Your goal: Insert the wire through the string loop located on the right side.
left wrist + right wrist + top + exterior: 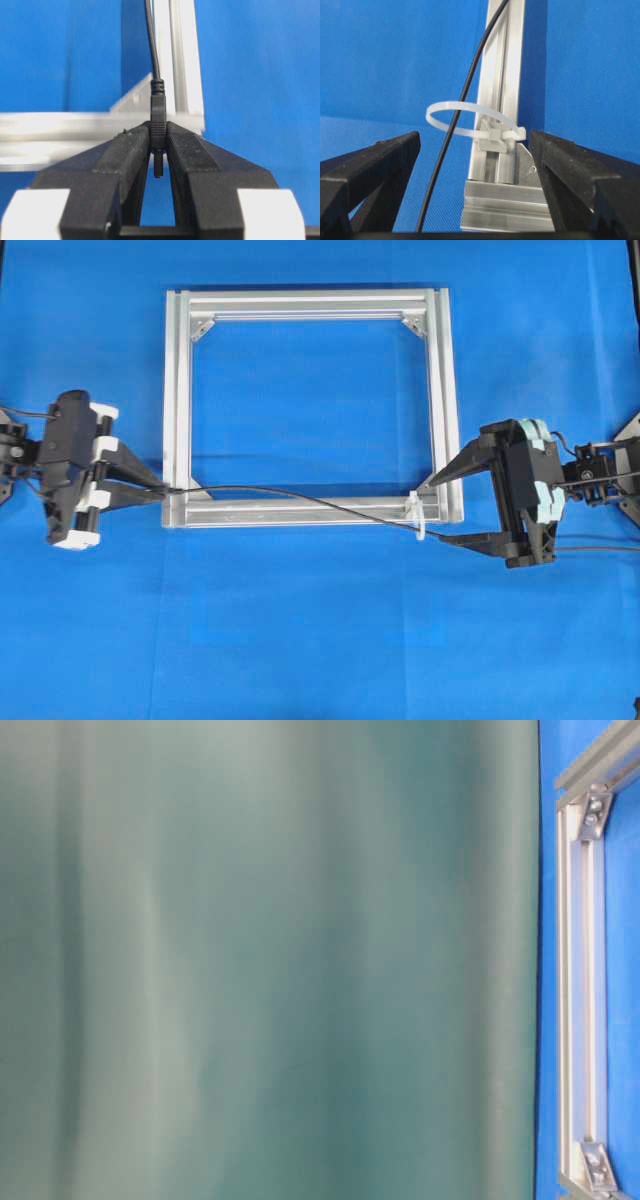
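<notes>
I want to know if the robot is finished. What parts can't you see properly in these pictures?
- Table-level view: a blurry green sheet fills most of it; both grippers, wire and loop are hidden.
- Right wrist view: the wire passes the string loop; its far end is cut off below.
- Overhead view: the loop is too small to judge.

Flat bright-blue cloth-covered desk fills the overhead view edge to edge, faint creases, even diffuse light, soft shadows. Square silver aluminium frame lies flat on it. Table-level view mostly blocked by a blurred grey-green curtain-like surface; blue strip and frame rail at right edge.
</notes>
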Tool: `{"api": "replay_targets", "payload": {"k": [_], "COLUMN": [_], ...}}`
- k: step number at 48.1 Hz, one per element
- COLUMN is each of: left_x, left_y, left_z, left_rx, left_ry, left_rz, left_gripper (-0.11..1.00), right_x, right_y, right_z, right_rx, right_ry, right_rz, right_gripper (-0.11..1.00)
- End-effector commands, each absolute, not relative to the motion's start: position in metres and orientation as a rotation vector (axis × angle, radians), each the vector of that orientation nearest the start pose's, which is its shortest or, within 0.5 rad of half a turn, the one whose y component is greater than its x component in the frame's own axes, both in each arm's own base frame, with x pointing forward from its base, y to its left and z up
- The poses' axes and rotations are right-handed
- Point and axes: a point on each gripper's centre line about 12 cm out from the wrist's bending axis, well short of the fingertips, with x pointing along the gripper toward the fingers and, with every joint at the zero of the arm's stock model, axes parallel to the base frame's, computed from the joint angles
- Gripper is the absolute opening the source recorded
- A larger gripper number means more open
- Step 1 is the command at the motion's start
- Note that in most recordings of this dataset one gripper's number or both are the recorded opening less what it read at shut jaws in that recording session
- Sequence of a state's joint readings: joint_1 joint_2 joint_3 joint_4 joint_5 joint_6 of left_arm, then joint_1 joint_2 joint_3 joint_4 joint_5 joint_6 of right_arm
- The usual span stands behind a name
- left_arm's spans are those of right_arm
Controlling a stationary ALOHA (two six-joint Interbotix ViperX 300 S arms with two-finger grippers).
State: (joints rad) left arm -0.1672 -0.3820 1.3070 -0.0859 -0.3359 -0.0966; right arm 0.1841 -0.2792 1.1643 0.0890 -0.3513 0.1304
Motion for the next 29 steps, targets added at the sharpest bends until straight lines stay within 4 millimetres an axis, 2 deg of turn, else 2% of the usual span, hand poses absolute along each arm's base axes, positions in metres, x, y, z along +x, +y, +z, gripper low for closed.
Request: {"api": "replay_targets", "payload": {"k": [1, 10, 26, 29], "left_x": [0.2170, 0.2155, 0.2162, 0.2163], "left_y": [-0.0380, -0.0385, -0.0386, -0.0387], "left_z": [0.1237, 0.1160, 0.1161, 0.1165], "left_rx": [-0.102, -0.095, -0.104, -0.103], "left_ry": [0.605, 0.687, 0.694, 0.693], "left_rz": [-0.105, -0.102, -0.099, -0.100], "left_gripper": [0.08, 0.08, 0.09, 0.19], "right_x": [0.2674, 0.2686, 0.2705, 0.2704], "right_y": [0.0458, 0.0465, 0.0470, 0.0466], "right_z": [0.1502, 0.1523, 0.1541, 0.1537], "right_rx": [0.155, 0.155, 0.155, 0.155], "right_ry": [0.511, 0.508, 0.514, 0.517], "right_rz": [0.096, 0.098, 0.099, 0.097], "right_gripper": [0.94, 0.94, 0.94, 0.94]}}
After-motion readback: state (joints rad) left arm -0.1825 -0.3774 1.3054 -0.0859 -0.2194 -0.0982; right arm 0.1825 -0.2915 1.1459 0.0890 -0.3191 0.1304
